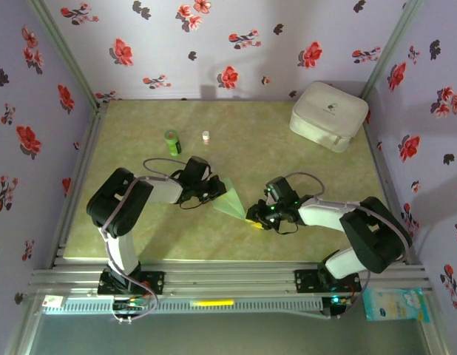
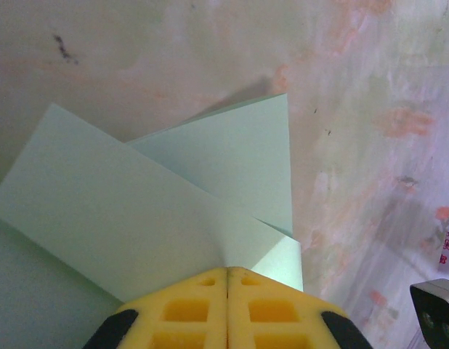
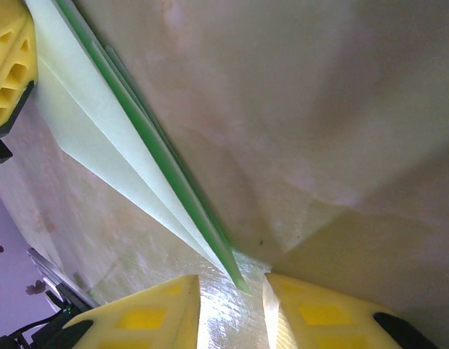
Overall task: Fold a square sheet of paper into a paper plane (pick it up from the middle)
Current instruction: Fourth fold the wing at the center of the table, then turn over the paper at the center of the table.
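1. Paper plane [image 1: 230,200], only half folded, lies in the middle of the table [image 1: 302,170], between my two grippers.
2. Left gripper [image 2: 226,275] has its fingers pressed together on the wide left end of the paper.
3. Right gripper [image 3: 232,291] has its fingers apart; the sharp tip lies between them, not pinched.
4. I think closing on such a thin tip can crumple it or let it slip out.
5. If both arms pull apart, the layers may slide and spoil the creases.
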{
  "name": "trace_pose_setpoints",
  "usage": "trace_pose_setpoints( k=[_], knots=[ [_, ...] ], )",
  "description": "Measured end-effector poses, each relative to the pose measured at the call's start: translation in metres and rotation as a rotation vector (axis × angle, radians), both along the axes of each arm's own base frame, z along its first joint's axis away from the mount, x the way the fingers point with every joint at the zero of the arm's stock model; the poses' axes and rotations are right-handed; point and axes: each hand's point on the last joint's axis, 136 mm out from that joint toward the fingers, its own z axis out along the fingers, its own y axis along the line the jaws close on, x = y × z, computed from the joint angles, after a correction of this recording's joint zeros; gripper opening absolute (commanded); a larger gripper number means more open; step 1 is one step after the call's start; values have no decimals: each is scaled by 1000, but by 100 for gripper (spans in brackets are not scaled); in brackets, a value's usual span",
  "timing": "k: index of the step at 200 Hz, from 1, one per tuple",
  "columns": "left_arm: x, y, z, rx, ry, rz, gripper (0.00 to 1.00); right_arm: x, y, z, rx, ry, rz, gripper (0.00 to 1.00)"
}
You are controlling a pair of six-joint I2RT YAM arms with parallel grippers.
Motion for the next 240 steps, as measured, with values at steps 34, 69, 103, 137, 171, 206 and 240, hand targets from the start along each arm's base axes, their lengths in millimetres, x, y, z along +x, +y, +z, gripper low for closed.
trace_pose_setpoints(
  k=[34, 69, 103, 137, 171, 206, 240],
  knots=[
    [0, 0, 0, -1, 4, 4, 7, 2, 2, 0, 16, 5, -7, 27],
    [0, 0, 0, -4, 7, 3, 7, 8, 6, 3, 37, -17, -12, 27],
    [1, 1, 0, -11, 16, 8, 7, 15, 8, 8, 58, -42, -23, 27],
    [1, 1, 0, -20, 29, 17, 7, 21, 9, 12, 74, -64, -31, 27],
    [1, 1, 0, -29, 39, 19, 7, 28, 13, 14, 100, -88, -42, 26],
    [2, 2, 0, -33, 43, 21, 8, 30, 12, 10, 112, -81, -52, 23],
    [2, 2, 0, -35, 44, 20, 8, 31, 13, 9, 127, -84, -53, 19]
  ],
)
